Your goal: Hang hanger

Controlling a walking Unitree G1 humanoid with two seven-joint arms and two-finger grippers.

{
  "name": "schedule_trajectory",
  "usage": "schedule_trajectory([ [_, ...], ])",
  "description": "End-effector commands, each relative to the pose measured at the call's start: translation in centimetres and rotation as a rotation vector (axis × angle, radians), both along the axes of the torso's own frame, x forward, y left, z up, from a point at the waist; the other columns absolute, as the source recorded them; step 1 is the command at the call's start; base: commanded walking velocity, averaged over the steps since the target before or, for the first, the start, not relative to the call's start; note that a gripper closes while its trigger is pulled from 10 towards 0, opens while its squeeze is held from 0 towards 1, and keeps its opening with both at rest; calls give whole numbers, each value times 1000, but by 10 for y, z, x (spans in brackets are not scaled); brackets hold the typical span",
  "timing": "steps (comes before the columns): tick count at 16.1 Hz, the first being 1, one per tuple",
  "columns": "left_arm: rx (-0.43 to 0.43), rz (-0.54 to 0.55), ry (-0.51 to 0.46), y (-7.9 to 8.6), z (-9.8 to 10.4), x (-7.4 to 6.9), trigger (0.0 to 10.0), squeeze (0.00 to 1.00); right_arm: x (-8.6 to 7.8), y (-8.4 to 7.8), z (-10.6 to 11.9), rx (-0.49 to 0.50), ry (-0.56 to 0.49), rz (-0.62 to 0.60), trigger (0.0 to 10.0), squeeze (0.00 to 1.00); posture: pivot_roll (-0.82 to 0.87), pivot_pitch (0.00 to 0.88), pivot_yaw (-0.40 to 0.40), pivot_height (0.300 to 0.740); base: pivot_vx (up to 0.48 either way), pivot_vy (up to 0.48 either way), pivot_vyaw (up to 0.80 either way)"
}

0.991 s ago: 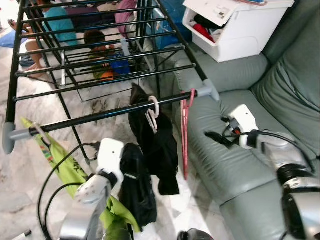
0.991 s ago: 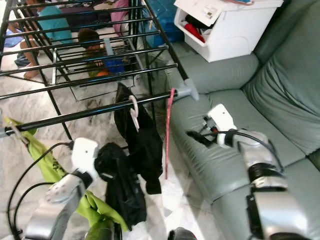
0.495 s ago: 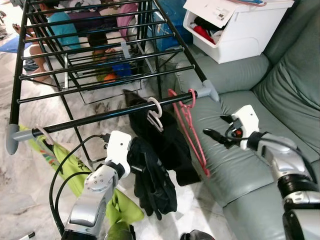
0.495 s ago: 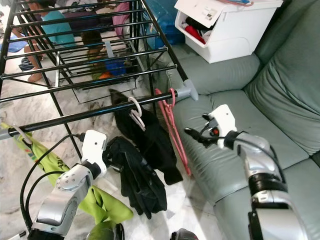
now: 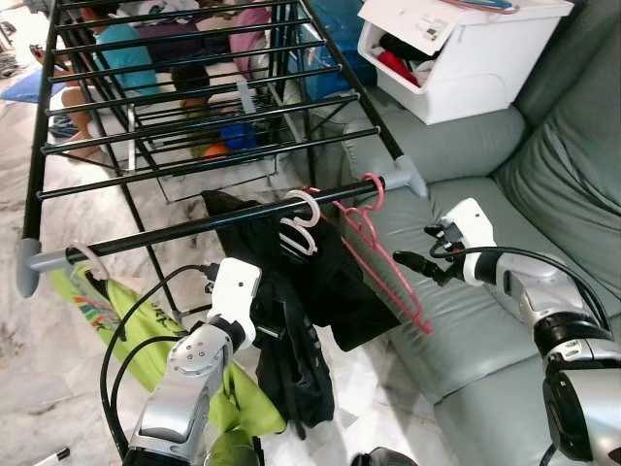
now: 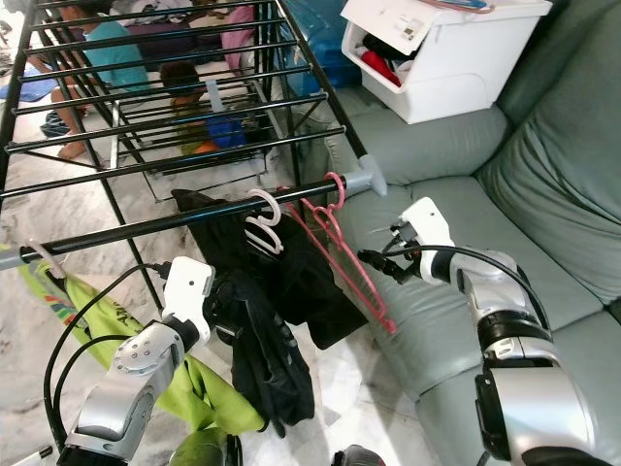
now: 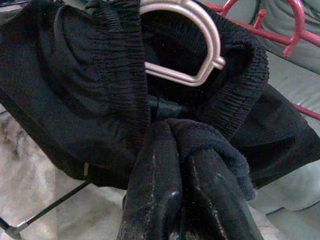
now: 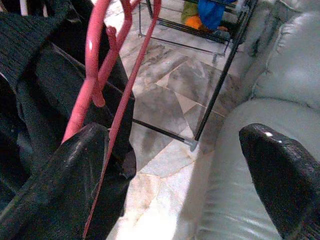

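Two hangers on the drying rack's [image 5: 58,184] front rail at mid-frame: white hanger [image 5: 297,216] carrying black garment [image 5: 340,282], which the left tool [image 7: 185,175] clamps, risking dragging it off; red hanger [image 5: 383,257] hooked beside the spread-apart right tool [image 5: 412,262], liable to slip.

Several hangers hook the front rail, pink and pale. One black garment [image 5: 291,291] and one green garment [image 5: 146,340] hang there. One white bin [image 5: 466,53] sits on one sofa [image 5: 543,175].
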State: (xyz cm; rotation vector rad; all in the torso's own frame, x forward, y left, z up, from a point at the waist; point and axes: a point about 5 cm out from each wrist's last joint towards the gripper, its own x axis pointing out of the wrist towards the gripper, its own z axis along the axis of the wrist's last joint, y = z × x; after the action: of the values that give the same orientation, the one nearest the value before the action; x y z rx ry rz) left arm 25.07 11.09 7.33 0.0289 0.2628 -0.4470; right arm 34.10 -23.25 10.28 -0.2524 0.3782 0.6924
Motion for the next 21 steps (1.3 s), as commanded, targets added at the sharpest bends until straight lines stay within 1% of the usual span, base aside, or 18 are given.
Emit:
schedule_trajectory([
  [1,4,16,-40,3,5,3,10000,0,4,3,8,3,-10,25,10000,0,71,0,-2,740,0,0,0],
  [4,9,-4,-39,0,4,4,10000,0,-2,0,-7,-94,55,46,10000,0,69,0,5,740,0,0,0],
  [5,13,-8,-41,0,5,4,10000,0,-2,-9,-9,-203,40,7,10000,0,75,0,2,740,0,0,0],
  [6,15,-8,-42,0,5,4,10000,0,-1,-14,-8,-245,22,-24,10000,0,75,0,2,740,0,0,0],
  [7,19,-2,-42,2,5,4,10000,0,1,-19,-3,-238,-8,-63,10000,0,78,0,-1,740,0,0,0],
  [8,22,2,-41,3,5,4,10000,0,1,-22,0,-233,-21,-74,10000,0,80,0,-2,740,0,0,0],
  [9,23,7,-38,5,4,4,10000,0,-1,-28,3,-226,-29,-75,10000,0,76,0,3,740,0,0,0],
  [10,23,4,-36,4,3,3,10000,0,-2,-30,4,-211,-36,-76,10000,0,71,0,8,740,0,0,0],
  [11,23,-11,-31,1,2,2,10000,0,-4,-33,10,-163,-57,-66,10000,0,61,0,18,740,0,0,0],
  [12,22,-19,-31,0,2,2,10000,0,-4,-33,13,-144,-73,-53,10000,0,61,0,18,740,0,0,0],
  [13,23,-25,-31,-1,2,3,10000,0,-3,-32,18,-104,-89,-38,10000,0,55,0,23,740,0,0,0],
  [14,25,-32,-33,-2,2,5,10000,0,-1,-27,28,-29,-111,-4,10000,0,52,0,26,740,0,0,0],
  [15,27,-33,-36,-2,3,7,10000,0,0,-18,35,44,-111,56,10000,0,49,0,26,740,0,0,0],
  [16,28,-31,-38,-1,3,9,10000,0,-1,-8,38,89,-98,112,10000,0,49,0,23,740,0,0,0],
  [18,26,-26,-38,-1,3,8,10000,0,1,6,38,122,-92,136,10000,0,51,0,19,740,0,0,0],
  [19,25,-26,-37,-2,2,7,10000,0,2,9,35,121,-87,134,10000,0,53,0,14,740,0,0,0],
  [20,24,-26,-35,-3,1,6,10000,0,2,14,29,109,-72,135,10000,0,53,0,14,740,0,0,0],
  [21,23,-25,-33,-4,0,6,10000,0,0,22,18,85,-37,130,10000,0,55,0,11,740,0,0,0],
])
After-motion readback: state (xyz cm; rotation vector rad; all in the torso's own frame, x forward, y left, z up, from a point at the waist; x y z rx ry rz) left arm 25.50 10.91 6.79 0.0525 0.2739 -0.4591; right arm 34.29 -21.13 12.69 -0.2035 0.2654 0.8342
